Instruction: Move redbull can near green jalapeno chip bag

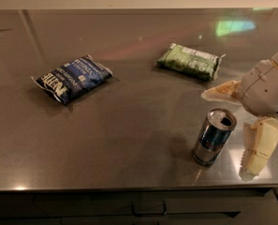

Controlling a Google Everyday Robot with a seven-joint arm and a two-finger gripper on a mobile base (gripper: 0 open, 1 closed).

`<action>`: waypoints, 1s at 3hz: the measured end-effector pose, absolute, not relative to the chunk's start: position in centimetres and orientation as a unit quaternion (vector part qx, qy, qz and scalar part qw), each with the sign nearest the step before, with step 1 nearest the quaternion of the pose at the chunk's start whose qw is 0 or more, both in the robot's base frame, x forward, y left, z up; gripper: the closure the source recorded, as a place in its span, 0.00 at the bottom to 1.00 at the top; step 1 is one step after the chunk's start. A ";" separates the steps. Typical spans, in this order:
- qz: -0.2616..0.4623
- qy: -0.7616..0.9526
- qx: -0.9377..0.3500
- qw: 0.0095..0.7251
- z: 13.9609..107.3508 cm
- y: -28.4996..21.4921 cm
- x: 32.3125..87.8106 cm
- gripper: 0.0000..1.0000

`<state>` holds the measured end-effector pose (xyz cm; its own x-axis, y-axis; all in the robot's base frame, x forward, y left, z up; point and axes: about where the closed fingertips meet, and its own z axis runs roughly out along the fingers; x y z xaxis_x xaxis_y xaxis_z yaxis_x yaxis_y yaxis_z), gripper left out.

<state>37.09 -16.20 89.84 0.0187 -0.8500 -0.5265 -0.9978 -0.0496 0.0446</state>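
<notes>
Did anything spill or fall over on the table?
No. The slim blue-and-silver redbull can stands upright, the green jalapeno chip bag and dark blue bag lie flat, and the open gripper is right of the can.

The desk is a dark, brushed-metal surface, glossy enough to throw back pale streaks and a greenish glint at its far right corner. Three things lie on it. Over on the left, a dark blue bag with white lettering lies flat and turned at an angle. Farther back and right of centre, the green jalapeno chip bag lies flat too, well apart from the blue one. Down near the front edge on the right, the redbull can stands upright, silver top showing. Just right of the can, the tool hangs over the desk, fingers spread wide.
</notes>
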 end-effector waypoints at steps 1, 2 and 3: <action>0.226 0.662 -0.691 0.183 90.1 -15.2 37.2 0.16; 0.236 0.659 -0.686 0.197 91.0 -14.9 37.3 0.39; 0.243 0.655 -0.684 0.210 92.1 -14.8 37.5 0.62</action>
<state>37.53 -14.82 92.13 0.0238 -0.7939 -0.6076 -0.9981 -0.0532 0.0303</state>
